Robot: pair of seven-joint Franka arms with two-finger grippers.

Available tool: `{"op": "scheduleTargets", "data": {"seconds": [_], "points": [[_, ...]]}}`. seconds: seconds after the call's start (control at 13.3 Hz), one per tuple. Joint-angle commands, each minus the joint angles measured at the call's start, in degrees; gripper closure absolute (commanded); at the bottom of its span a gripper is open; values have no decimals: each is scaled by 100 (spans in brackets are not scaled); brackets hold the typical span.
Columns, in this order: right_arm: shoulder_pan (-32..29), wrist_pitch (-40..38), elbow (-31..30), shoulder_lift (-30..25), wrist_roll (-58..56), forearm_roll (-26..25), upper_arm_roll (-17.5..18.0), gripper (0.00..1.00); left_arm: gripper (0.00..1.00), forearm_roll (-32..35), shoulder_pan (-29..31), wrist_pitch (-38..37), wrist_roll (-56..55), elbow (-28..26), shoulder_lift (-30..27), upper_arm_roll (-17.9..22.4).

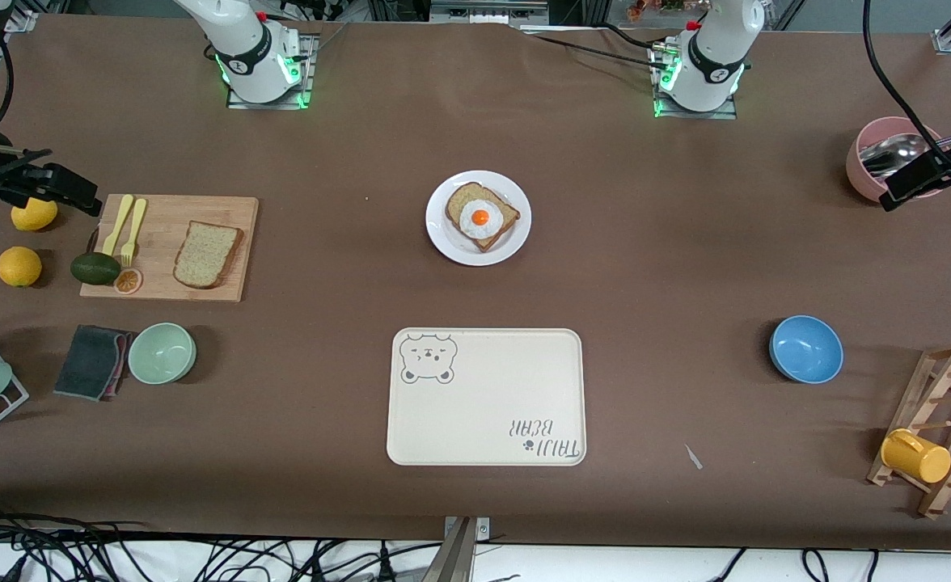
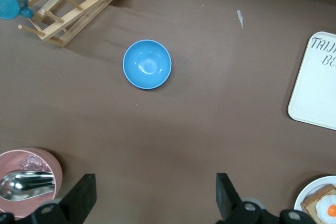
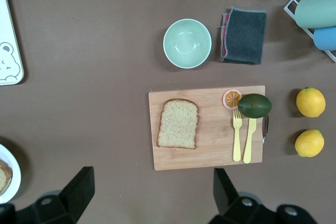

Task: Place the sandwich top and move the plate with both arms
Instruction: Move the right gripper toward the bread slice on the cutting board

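The sandwich top [image 1: 207,254], a plain speckled bread slice, lies on a wooden cutting board [image 1: 164,218] toward the right arm's end of the table; it also shows in the right wrist view [image 3: 178,123]. The white plate [image 1: 443,242] sits mid-table and holds a bread slice topped with a fried egg [image 1: 481,216]. My right gripper [image 1: 55,190] is open and empty, up in the air over the table beside the board [image 3: 154,177]. My left gripper [image 1: 920,182] is open and empty, over the table beside the pink cup [image 1: 868,174], as the left wrist view shows [image 2: 156,182].
A cream bear tray [image 1: 483,420] lies nearer the front camera than the plate. A green bowl [image 1: 162,352] and grey cloth [image 1: 91,361] sit near the board. Lemons [image 1: 19,266], an avocado [image 1: 95,267] and yellow cutlery [image 1: 126,226] are by it. A blue bowl [image 1: 805,348] and a mug rack [image 1: 940,436] are at the left arm's end.
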Motion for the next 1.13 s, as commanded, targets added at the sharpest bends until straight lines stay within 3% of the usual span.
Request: {"op": "scheduleTargets", "data": {"seconds": [0.0, 1.05], "points": [[-5, 19, -54, -47, -138, 89, -4, 0, 0, -75, -444, 178, -230, -116, -39, 350], [12, 264, -63, 102, -85, 248, -4, 1, 0, -452, -340, 258, 297, -82, -39, 378]]}}
